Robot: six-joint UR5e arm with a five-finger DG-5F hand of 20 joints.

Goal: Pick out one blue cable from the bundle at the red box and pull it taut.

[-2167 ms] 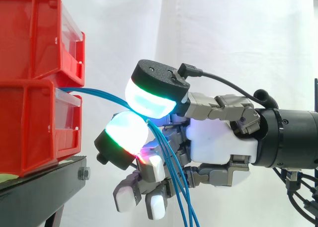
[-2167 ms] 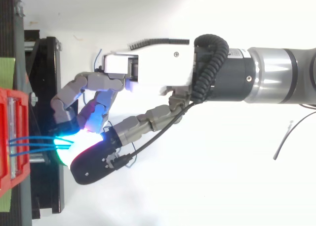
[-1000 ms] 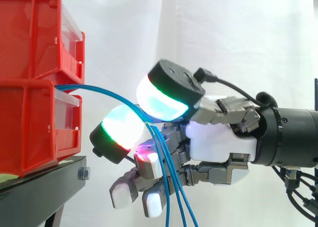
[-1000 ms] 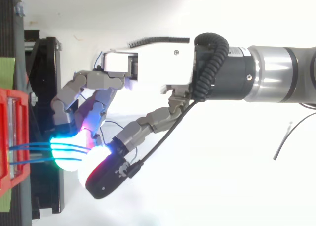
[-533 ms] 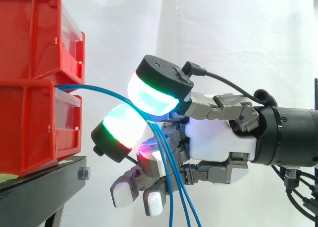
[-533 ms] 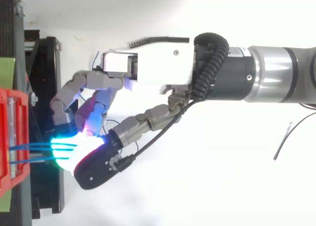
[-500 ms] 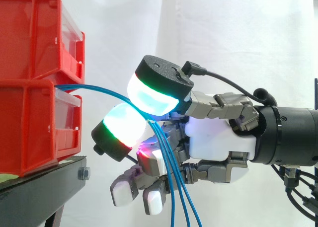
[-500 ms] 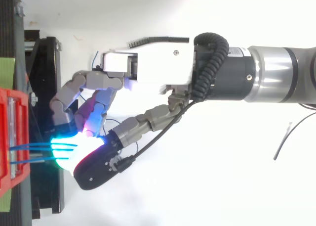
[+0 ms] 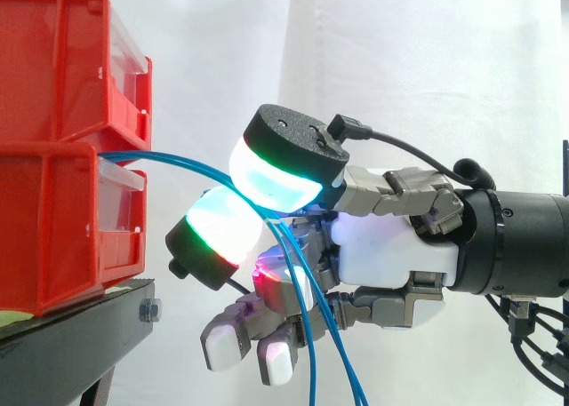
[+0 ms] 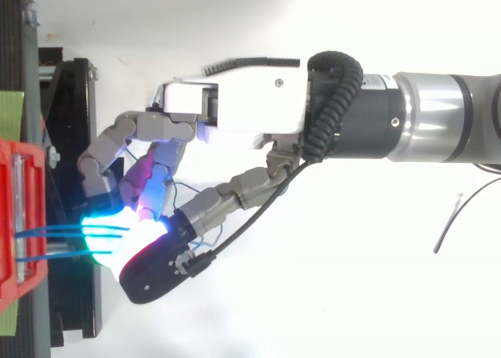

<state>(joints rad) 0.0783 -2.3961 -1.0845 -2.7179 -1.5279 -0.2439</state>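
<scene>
Blue cables (image 9: pixel 169 160) leave the front of the lower red bin (image 9: pixel 53 228) and arc right to my hand (image 9: pixel 391 255). In the top view three strands (image 10: pixel 59 234) run side by side from the bin (image 10: pixel 12 217) to the glowing pads. The thumb pad (image 9: pixel 280 162) sits above a finger pad (image 9: pixel 218 233), and the cables pass between them, pinched. Below the pinch the strands hang loose (image 9: pixel 311 335) in front of the palm. The other fingers (image 9: pixel 253 339) are curled downward, touching nothing.
A second red bin (image 9: pixel 53 59) is stacked on the lower one, both on a black stand (image 9: pixel 80 335) at the left. A white curtain hangs behind. A thin dark wire (image 10: pixel 454 217) lies on the white surface at the right.
A second ago the thumb pad already sat on the cables. It still rests against the finger pad with the strands between. The arm has stayed in place.
</scene>
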